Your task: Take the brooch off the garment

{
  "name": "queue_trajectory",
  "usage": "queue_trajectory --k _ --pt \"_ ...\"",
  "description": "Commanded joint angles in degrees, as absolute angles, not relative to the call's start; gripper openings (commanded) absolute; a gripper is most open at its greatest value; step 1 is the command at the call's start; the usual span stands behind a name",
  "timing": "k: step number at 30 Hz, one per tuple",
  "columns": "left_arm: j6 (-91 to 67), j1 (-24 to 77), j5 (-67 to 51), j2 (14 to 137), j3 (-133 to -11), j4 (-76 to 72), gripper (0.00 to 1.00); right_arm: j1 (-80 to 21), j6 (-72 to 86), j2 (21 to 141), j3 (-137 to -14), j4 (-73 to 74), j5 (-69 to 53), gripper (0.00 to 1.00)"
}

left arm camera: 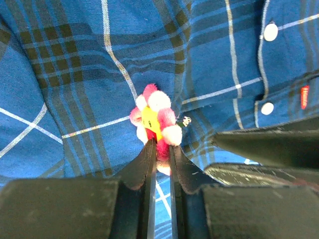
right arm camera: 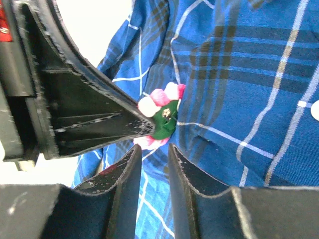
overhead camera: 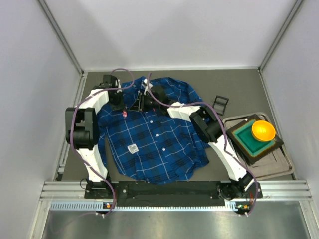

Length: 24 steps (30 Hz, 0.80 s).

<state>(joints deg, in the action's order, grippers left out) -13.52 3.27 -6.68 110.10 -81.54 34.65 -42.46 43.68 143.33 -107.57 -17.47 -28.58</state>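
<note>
We are gripping the brooch, pinned near the collar of the garment spread on the surface. The left tool is clenched on its lower edge. The right tool is hovering just beside it, jaws narrowly apart; we cannot tell whether it is pinching cloth. Next, we judge, we are needing the cloth pinned down while the left pulls away.

Woven matt cloth garment — fuzzy pompom brooch, glossy white buttons
</note>
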Motion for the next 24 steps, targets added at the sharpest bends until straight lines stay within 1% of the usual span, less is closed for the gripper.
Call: queue_trajectory --k 1,4,7,9,11,13,14,16,19,24 --pt "-16.87 0.53 -19.60 108.02 -80.60 35.95 0.00 -42.19 42.63 140.10 -105.65 -18.72 -28.74 0.29" --pt "-16.70 -1.49 -20.91 108.54 -80.16 36.30 0.00 -42.28 42.01 140.71 -106.08 -18.02 -28.83 0.30" --pt "-18.01 -4.21 -24.07 109.07 -79.19 35.95 0.00 -42.28 41.22 141.85 -108.36 -16.18 -28.83 0.30" --pt "-17.93 -4.66 -24.17 109.42 -78.93 35.95 0.00 -42.27 40.78 142.21 -109.07 -16.43 -28.65 0.29" --pt "-18.10 -5.01 -24.69 109.60 -78.49 35.42 0.00 -42.36 40.87 143.25 -110.90 -16.18 -28.39 0.26" --pt "-18.45 -5.62 -24.78 109.16 -77.18 34.72 0.00 -42.54 40.87 144.66 -113.63 -13.28 -27.25 0.20" --pt "-18.54 -5.80 -25.13 108.90 -76.73 33.85 0.00 -42.89 40.87 146.41 -116.60 -12.40 -27.25 0.19" --pt "-18.98 -6.06 -25.49 108.46 -75.51 32.88 0.00 -43.24 41.04 147.91 -119.43 -12.82 -28.38 0.21" --pt "-19.42 -6.06 -25.49 108.28 -74.62 32.08 0.00 -43.86 43.32 149.50 -118.57 -17.82 -29.27 0.25" --pt "-19.60 -6.15 -25.22 107.75 -73.30 30.59 0.00 -44.12 44.47 151.08 -118.65 -18.19 -27.86 0.24"
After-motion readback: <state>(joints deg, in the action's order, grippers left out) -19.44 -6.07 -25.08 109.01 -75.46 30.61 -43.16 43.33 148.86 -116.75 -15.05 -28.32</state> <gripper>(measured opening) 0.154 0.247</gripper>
